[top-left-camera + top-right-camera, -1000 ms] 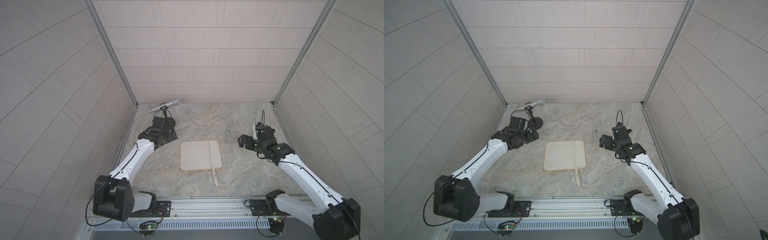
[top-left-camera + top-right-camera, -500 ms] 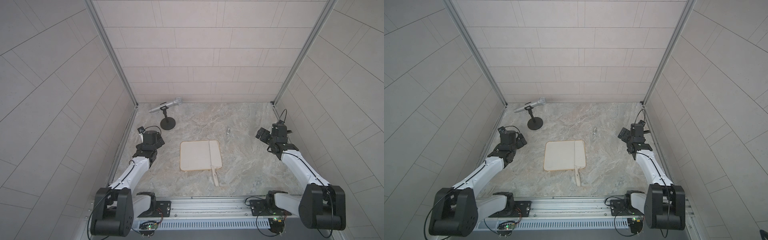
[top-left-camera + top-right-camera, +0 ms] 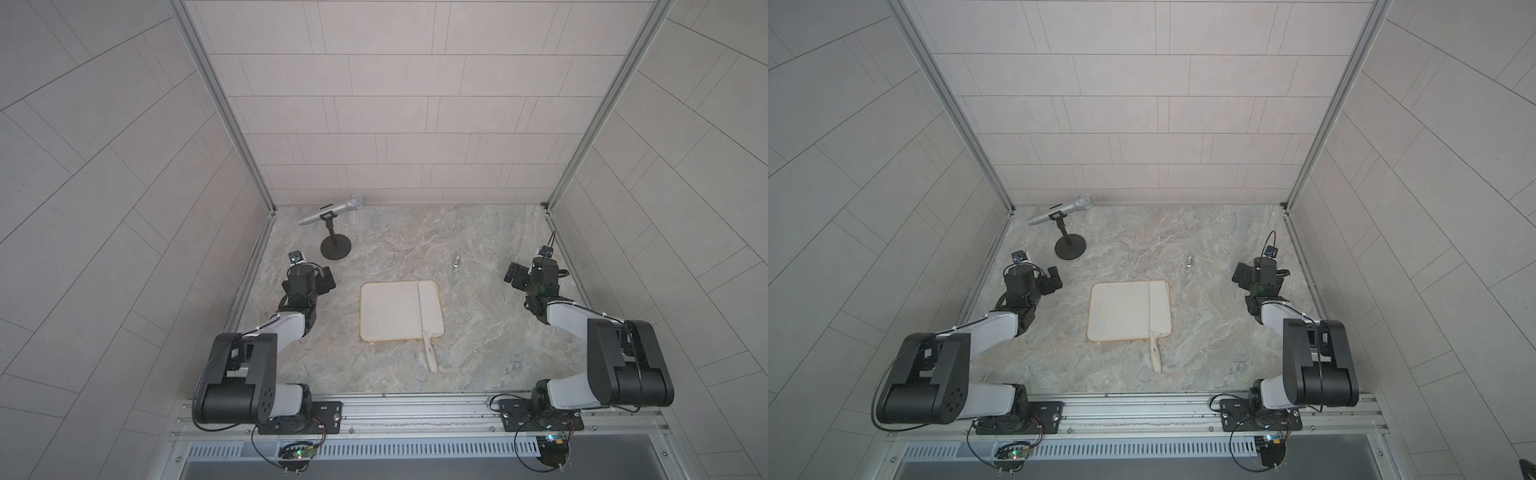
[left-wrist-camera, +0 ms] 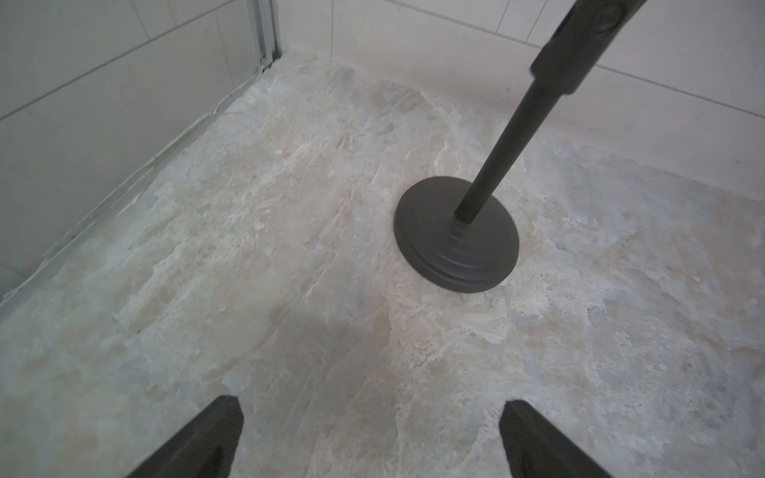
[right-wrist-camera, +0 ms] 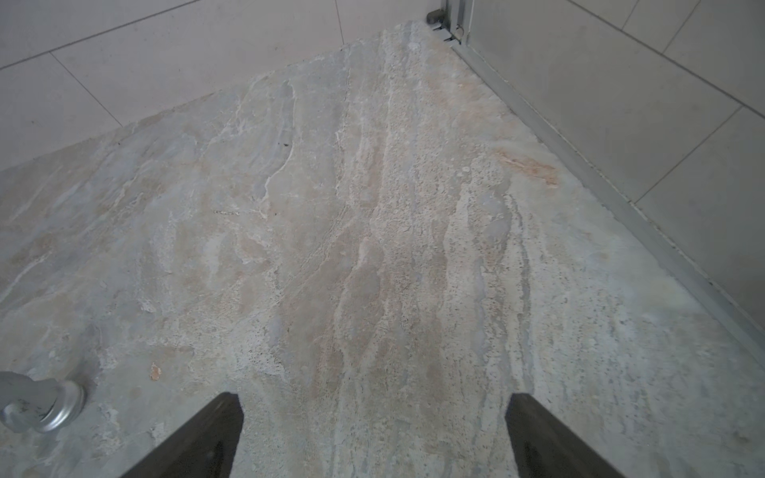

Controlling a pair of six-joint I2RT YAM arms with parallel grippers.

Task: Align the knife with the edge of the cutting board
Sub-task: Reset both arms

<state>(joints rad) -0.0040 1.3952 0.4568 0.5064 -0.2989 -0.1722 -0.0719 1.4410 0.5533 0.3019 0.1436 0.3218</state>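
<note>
The cream cutting board (image 3: 386, 311) (image 3: 1119, 311) lies flat mid-table. On its right side rests the knife (image 3: 430, 309) (image 3: 1159, 307), its whitish blade running along that edge and its pale handle sticking out past the near rim. My left gripper (image 3: 326, 282) (image 3: 1054, 280) hovers open, well left of the board. My right gripper (image 3: 514, 276) (image 3: 1241, 276) is open too, far to the board's right. In the wrist views each gripper (image 4: 370, 407) (image 5: 372, 401) has only bare stone between its fingers. Board and knife are out of both wrist views.
A silver microphone (image 3: 332, 209) (image 3: 1061, 212) on a black round-based stand (image 4: 455, 236) is at the back left, close to my left gripper. A small silver metal piece (image 3: 456, 261) (image 5: 39, 403) sits behind the board. Tiled walls close in three sides.
Both arms have pulled back from the middle toward the side walls and folded at the elbows. Both grippers stayed open. Board and knife have not moved.
</note>
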